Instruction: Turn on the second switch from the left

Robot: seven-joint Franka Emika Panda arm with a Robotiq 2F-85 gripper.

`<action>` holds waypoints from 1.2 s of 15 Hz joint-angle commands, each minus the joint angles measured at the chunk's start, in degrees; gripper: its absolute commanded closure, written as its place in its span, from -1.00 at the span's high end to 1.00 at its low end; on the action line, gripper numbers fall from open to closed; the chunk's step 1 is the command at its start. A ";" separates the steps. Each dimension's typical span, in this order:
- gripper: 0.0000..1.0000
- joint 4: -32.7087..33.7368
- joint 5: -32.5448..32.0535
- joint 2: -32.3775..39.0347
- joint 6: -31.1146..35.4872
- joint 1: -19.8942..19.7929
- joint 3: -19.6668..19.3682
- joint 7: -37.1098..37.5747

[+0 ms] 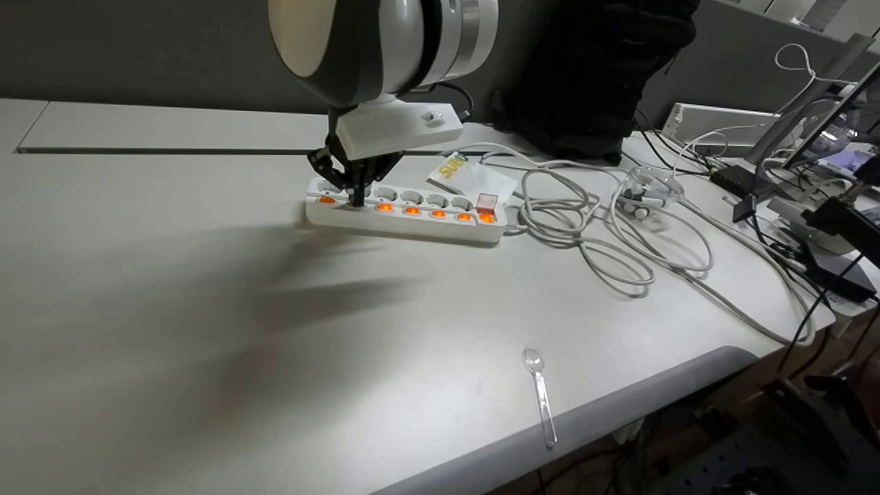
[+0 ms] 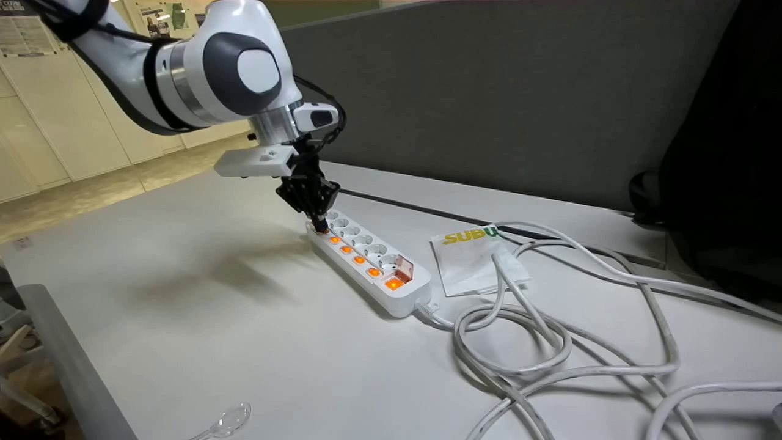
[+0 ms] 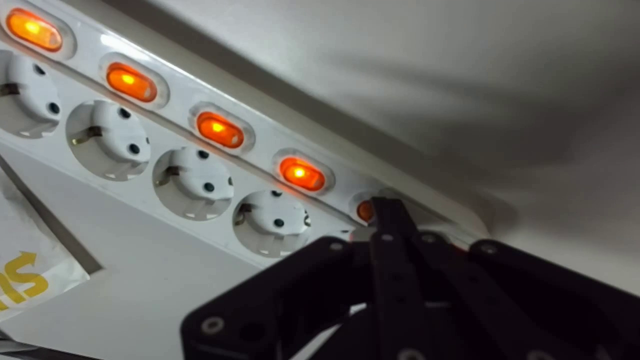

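Note:
A white power strip (image 1: 405, 224) lies on the table in both exterior views (image 2: 355, 274) and crosses the wrist view (image 3: 177, 107). The leftmost switch (image 1: 326, 200) is dull orange and looks unlit. The second switch from the left is behind the fingertips in an exterior view. In the wrist view part of this switch (image 3: 365, 211) shows dark orange, without a bright glow. My gripper (image 1: 357, 201) points down, fingers together and holding nothing, also in an exterior view (image 2: 320, 225). In the wrist view its tips (image 3: 387, 204) cover part of that switch. I cannot tell whether they press it.
Several switches (image 1: 412, 210) to the right glow orange. A raised clear red cover (image 1: 487, 203) stands at the strip's right end. A paper napkin (image 2: 470, 263), coiled cables (image 1: 560, 206), a black backpack (image 1: 598, 75) and a clear spoon (image 1: 540, 395) lie around.

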 commanded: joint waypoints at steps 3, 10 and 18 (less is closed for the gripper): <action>-1.00 1.88 0.57 1.14 -2.10 -0.10 0.06 0.65; -1.00 8.21 -1.04 4.36 -12.36 0.72 -0.94 1.55; -1.00 9.69 -0.34 3.84 -13.71 0.46 1.04 1.07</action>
